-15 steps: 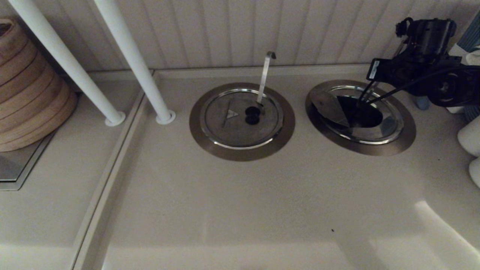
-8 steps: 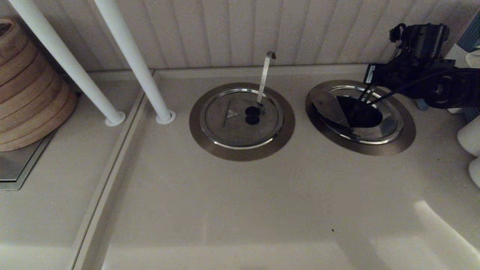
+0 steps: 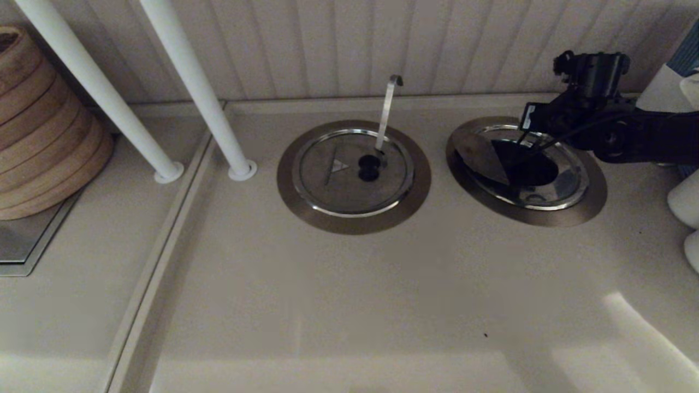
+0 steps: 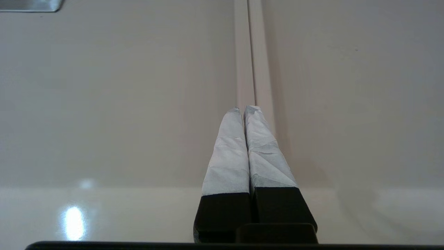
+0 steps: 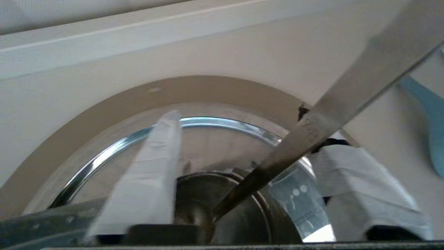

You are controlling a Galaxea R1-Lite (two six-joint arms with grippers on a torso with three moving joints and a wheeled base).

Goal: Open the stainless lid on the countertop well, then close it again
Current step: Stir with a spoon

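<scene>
The countertop well (image 3: pixel 592 201) lies at the right, its wide brushed ring round a dark opening (image 3: pixel 528 170). The stainless lid (image 3: pixel 480 155) is folded up, with its raised flap on the left side of the hole. A slanted flat ladle handle (image 5: pixel 347 107) pokes out of the well. My right gripper (image 3: pixel 532 139) hangs open over the back of the well. In the right wrist view its taped fingers (image 5: pixel 152 166) stand on either side of the handle, holding nothing. The left gripper (image 4: pixel 242 109) is shut, over bare counter beside a seam. The lid's knob is hidden.
A twin ring with a closed lid (image 3: pixel 352 172) and an upright hook-tipped handle (image 3: pixel 386 109) sits at centre. Two white posts (image 3: pixel 202 93) and stacked bamboo steamers (image 3: pixel 38 131) stand to the left. White crockery (image 3: pixel 685 199) crowds the right edge, and the panelled wall is close behind.
My right arm has shifted left and lower over the back of the well. The lid's flap stays raised, with the dark opening as before.
</scene>
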